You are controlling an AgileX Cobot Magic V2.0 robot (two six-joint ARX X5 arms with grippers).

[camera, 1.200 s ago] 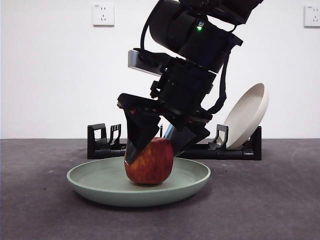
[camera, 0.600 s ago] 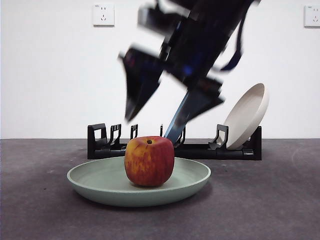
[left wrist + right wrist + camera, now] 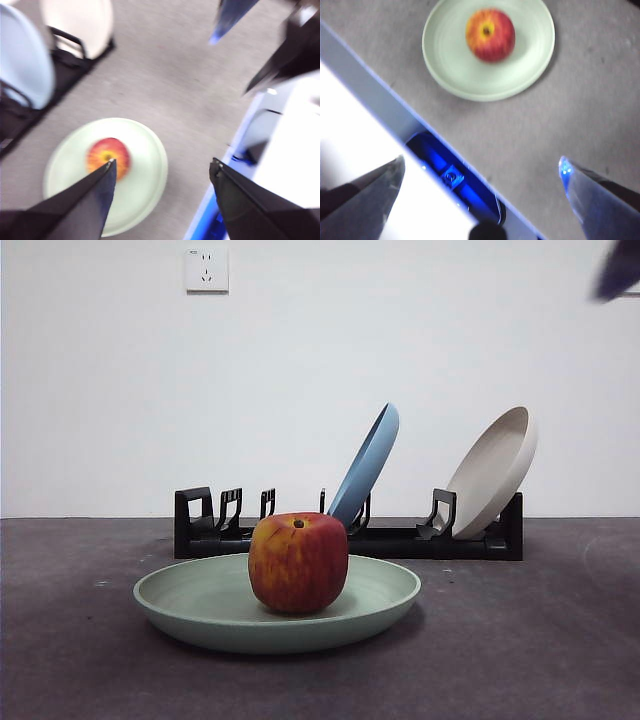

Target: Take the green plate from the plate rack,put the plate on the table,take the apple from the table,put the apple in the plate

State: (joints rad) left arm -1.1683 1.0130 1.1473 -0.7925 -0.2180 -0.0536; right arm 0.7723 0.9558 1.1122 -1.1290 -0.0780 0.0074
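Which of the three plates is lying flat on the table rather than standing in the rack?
The green plate, flat on the table with the apple in it. The blue plate and beige plate lean in the plate rack.

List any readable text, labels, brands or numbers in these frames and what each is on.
None can be read.
Wall socket: a tiny mark at its top, too small to read.
Green plate, apple, plate rack, blue plate and beige plate: no print visible.

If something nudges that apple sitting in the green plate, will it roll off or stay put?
The apple looks round, so a nudge would probably roll it. The green plate has a raised rim that would likely stop it. Its skin looks smooth, perhaps slippery.
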